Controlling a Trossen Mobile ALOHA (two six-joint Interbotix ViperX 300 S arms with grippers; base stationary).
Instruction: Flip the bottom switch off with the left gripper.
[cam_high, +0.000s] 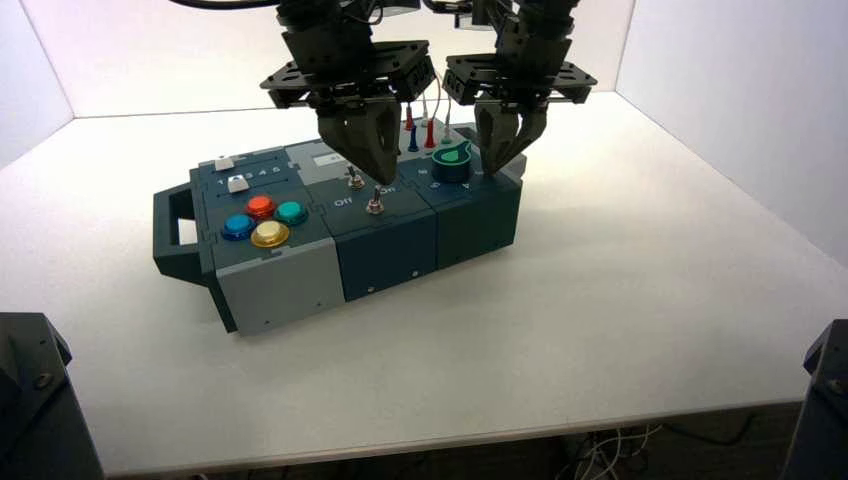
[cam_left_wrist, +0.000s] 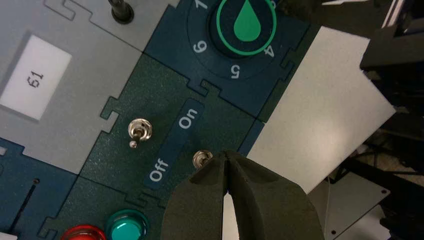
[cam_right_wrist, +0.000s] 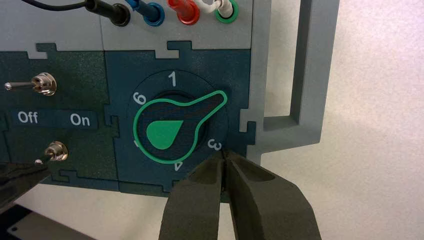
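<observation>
ok so rn the left gripper (cam_high: 385, 181) is clenched, fingers pressed together w/ nothing between them, and its tips are right by the bottom switch (cam_high: 375, 205), the one on the near side of the box's (cam_high: 285, 290) middle section. can't tell if they're actually touching it tbh. the lever on that switch leans to the On side, and the top switch (cam_right_wrist: 45, 84) leans to Off, w/ the Off/On label (cam_right_wrist: 54, 119) running between the 2

right gripper (cam_right_wrist: 223, 152) is shut as well, nothing in it, tips over the near part of the dial panel next to the green-outlined knob (cam_right_wrist: 172, 127), by the 3. knob's narrow end points between the 1 and the 3 fwiw

rest of the box, sitting at an angle on the desk (cam_high: 610, 300): red (cam_high: 260, 207), blue (cam_high: 239, 227), green (cam_high: 291, 213) and yellow (cam_high: 270, 234) buttons grouped on the left part, 2 white sliders (cam_high: 238, 184) behind them, plus a bunch of wires (cam_high: 430, 133) w/ coloured plugs along the far side, behind the knob btw
</observation>
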